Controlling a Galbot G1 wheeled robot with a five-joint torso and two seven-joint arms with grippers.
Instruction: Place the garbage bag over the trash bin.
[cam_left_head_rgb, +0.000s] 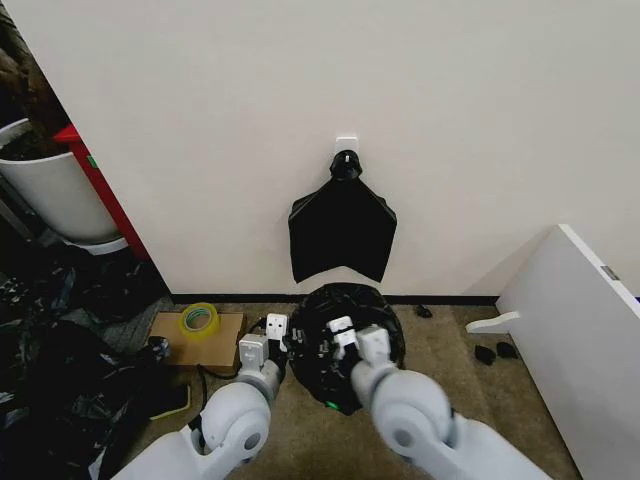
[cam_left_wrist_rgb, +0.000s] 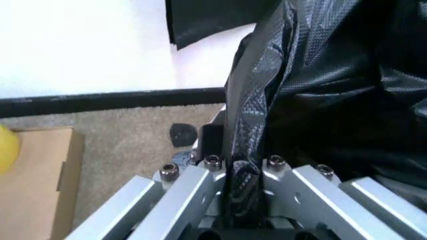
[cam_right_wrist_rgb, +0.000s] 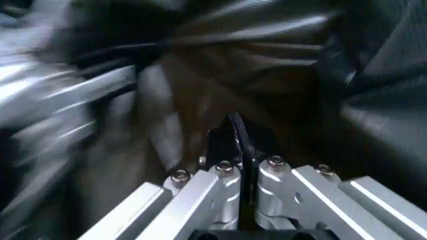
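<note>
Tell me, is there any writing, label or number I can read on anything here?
None that can be read.
The tape roll, the cardboard under it and the garbage bag both grippers pinch show no print.
The flat black bundle on the wall hook is plain too.
The small dark mark on the white panel at right is too small to read.

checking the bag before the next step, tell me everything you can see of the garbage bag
The garbage bag is thin, glossy black plastic, crinkled, with a fine embossed texture in the left wrist view. It hangs open over the bin by the wall, below a flat black bundle on a hook. The left tool is shut on a pulled-up fold at its left edge, and the right tool pinches a fold near its middle. The bin itself cannot be made out under it.
</note>
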